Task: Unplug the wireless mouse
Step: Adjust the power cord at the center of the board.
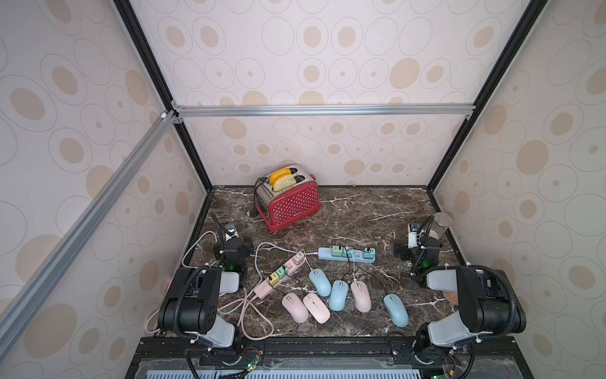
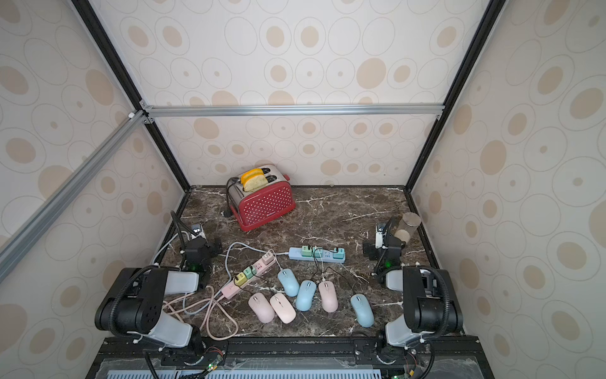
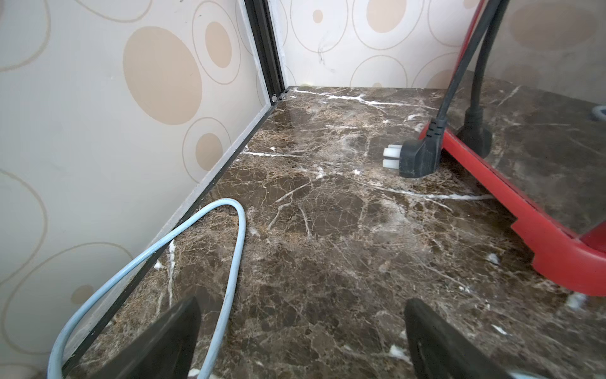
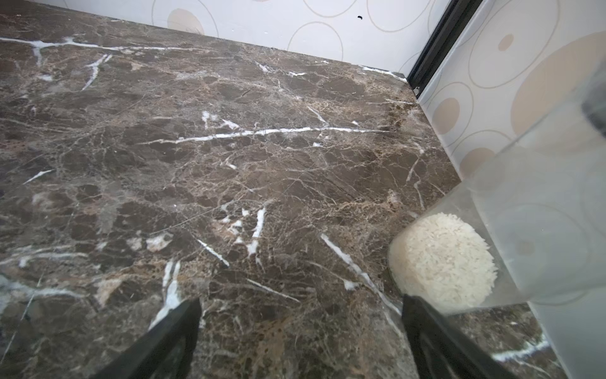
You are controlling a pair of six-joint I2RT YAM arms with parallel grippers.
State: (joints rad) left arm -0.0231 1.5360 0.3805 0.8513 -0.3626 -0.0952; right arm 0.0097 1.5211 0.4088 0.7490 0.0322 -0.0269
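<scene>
Several wireless mice lie at the front middle of the marble table in both top views: blue ones (image 1: 319,282) (image 1: 338,295) (image 1: 396,310) and pink ones (image 1: 295,307) (image 1: 360,296). Thin cables run from them toward small chargers on a pink power strip (image 1: 278,277) and a blue power strip (image 1: 347,254). My left gripper (image 3: 301,328) is open and empty near the left wall, well behind the mice. My right gripper (image 4: 300,328) is open and empty at the right side, beside a jar. No mouse shows in either wrist view.
A red toaster (image 1: 288,200) with toast stands at the back; its loose black plug (image 3: 416,157) lies on the table. A light blue cord (image 3: 229,262) loops by the left wall. A clear jar of rice (image 4: 442,259) stands close to my right finger. Cords pile at front left (image 1: 249,311).
</scene>
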